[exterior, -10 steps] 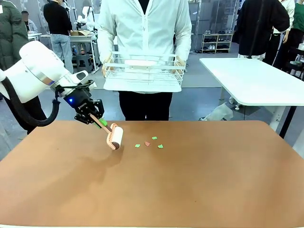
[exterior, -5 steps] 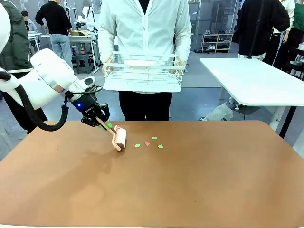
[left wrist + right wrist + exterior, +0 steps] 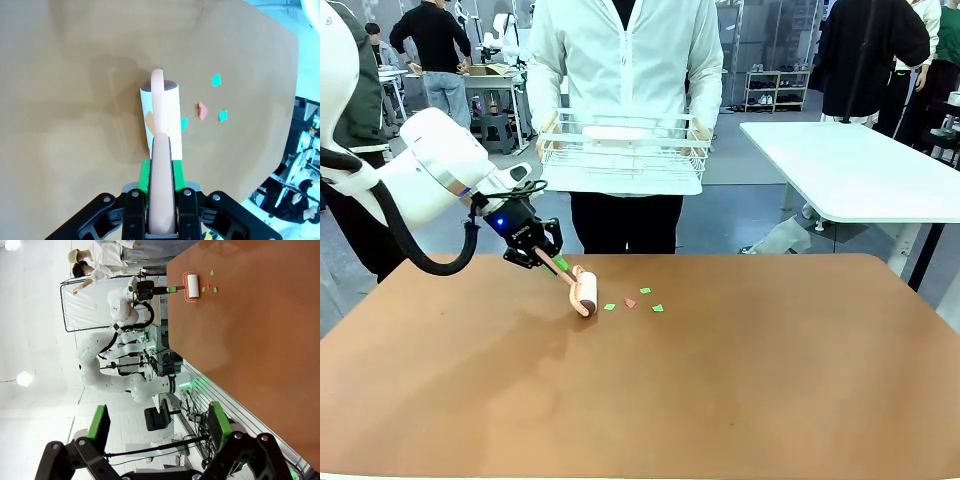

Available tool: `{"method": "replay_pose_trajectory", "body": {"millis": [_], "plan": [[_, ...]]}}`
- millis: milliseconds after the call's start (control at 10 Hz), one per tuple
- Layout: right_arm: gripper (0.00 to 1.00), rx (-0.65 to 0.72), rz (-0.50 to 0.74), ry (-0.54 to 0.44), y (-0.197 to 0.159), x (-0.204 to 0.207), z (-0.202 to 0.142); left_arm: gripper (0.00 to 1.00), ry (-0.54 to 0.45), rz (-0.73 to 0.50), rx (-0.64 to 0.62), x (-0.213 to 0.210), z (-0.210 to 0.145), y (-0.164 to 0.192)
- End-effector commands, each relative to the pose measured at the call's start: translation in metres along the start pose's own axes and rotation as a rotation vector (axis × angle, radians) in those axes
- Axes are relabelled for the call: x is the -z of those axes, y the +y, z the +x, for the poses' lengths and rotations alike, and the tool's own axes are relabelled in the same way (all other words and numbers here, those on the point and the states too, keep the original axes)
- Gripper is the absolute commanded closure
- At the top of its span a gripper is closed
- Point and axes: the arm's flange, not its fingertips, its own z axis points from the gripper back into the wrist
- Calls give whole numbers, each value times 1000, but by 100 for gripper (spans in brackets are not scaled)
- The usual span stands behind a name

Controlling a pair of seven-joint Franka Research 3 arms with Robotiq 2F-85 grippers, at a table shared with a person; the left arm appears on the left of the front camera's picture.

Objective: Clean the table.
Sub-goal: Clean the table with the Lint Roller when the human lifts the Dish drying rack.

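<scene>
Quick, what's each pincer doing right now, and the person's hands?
Left pincer: closed on the handle of the lint roller.
Right pincer: open, empty.
Person's hands: holding a white wire basket.

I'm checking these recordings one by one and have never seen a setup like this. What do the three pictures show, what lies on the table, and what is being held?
The white machine is the robot's left arm, one of two at a brown table. The front picture is taken from the robot's side, looking across at a person who holds a wire basket. The other two pictures come from cameras on the wrists, each looking along its own gripper's fingers. The left gripper is shut on the handle of a lint roller. The roll appears to rest on the table beside a few small green and red scraps. The right gripper is open and holds nothing. Its camera sees the table from farther off, turned sideways.
</scene>
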Motion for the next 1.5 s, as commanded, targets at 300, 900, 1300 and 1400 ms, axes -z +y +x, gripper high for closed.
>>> {"method": "replay_pose_trajectory", "body": {"millis": [300,900,1300,1400], "plan": [[0,-4,0,-2,2,0,-1,79,133,20,17,64,8,-25],[0,-4,0,-2,2,0,-1,79,264,-2,81,120,19,-69],[0,-4,0,-2,2,0,-1,79,285,-5,91,145,21,-95],[0,-4,0,-2,2,0,-1,79,287,-25,90,143,22,-101]]}}
